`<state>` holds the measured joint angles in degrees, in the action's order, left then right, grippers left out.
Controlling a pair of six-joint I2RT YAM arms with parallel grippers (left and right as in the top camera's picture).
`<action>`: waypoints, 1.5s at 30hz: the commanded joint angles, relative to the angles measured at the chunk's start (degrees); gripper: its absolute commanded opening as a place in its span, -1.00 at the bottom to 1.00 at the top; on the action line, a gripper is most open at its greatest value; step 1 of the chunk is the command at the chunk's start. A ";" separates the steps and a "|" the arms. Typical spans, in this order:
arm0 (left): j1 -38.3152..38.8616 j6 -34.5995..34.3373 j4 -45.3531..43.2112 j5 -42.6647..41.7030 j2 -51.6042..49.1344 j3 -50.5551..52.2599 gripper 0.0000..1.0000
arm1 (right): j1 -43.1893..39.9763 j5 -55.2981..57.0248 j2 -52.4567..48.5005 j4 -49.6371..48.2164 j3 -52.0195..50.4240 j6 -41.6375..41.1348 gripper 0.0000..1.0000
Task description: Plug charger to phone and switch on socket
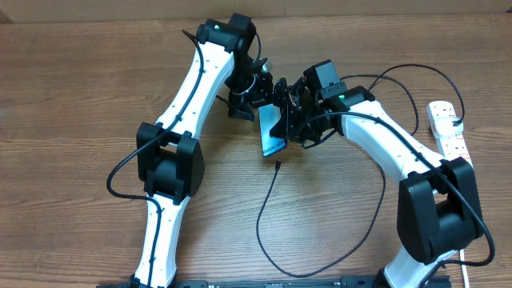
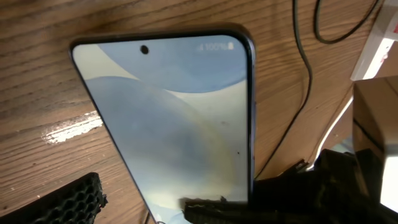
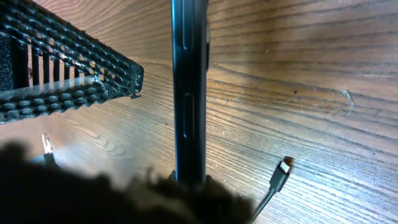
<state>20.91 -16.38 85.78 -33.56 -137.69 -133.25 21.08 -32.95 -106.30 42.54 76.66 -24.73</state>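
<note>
The phone [image 1: 272, 134] is held tilted up off the table, its lit screen filling the left wrist view [image 2: 180, 106]. My right gripper [image 1: 290, 120] is shut on it. In the right wrist view the phone [image 3: 188, 93] shows edge-on, pinched between the fingers [image 3: 189, 186]. My left gripper [image 1: 244, 100] is open just behind the phone. One of its ribbed finger pads [image 2: 68, 199] stands clear of the phone's edge. The charger's connector tip [image 1: 277, 165] lies free on the table below the phone and also shows in the right wrist view [image 3: 285, 167]. The socket strip [image 1: 446, 128] lies at the far right.
The black charger cable [image 1: 264, 232] loops across the near table and runs back under my right arm towards the strip. It also passes beside the phone in the left wrist view [image 2: 305, 81]. The strip's white lead [image 1: 480, 256] trails along the right edge.
</note>
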 commanded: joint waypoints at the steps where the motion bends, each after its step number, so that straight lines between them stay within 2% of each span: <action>1: -0.59 2.54 0.17 0.96 0.22 -1.07 0.98 | -2.10 -4.02 0.61 -0.44 0.50 0.74 -0.93; 5: -1.44 4.44 -0.13 -1.79 0.22 -1.07 1.00 | -4.66 -9.94 0.61 -0.83 0.48 0.98 -0.93; 10: -3.23 10.27 -2.40 -15.72 0.22 -1.07 1.00 | -8.24 -21.90 0.61 -2.34 0.48 2.64 -0.93; 14: -4.90 10.62 -6.21 -24.90 0.22 -1.07 0.99 | -9.97 -31.61 0.61 -5.55 0.48 2.67 -0.93; 18: -5.92 10.60 -10.78 -35.76 0.22 -1.07 0.84 | -10.56 -38.82 0.61 -9.84 0.50 1.84 -0.93; 22: -5.97 9.25 -15.72 -44.76 0.22 -1.07 0.61 | -10.56 -39.23 0.61 -12.63 0.50 -0.85 -0.93; 30: -5.73 1.29 -21.99 -48.22 0.22 -1.07 0.29 | -10.56 -39.17 0.61 -21.46 0.48 -10.14 -0.93; 34: -5.73 -0.61 -23.91 -51.28 0.22 -1.07 -0.10 | -10.56 -37.99 0.61 -26.73 0.50 -15.04 -0.93; 37: -5.73 -0.59 -24.20 -53.48 0.22 -1.07 -0.31 | -10.56 -35.93 0.61 -29.03 0.48 -17.75 -0.93; 39: -5.73 -0.61 -24.22 -53.83 0.22 -1.07 -0.36 | -10.56 -34.38 0.61 -29.68 0.50 -19.23 -0.93; 45: -5.73 -0.59 -24.37 -53.96 0.22 -1.07 -0.31 | -10.56 -29.86 0.61 -31.74 0.48 -24.68 -0.93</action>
<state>13.37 -16.88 61.43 -80.66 -138.19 -133.25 9.87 -70.32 -105.95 11.42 76.64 -43.13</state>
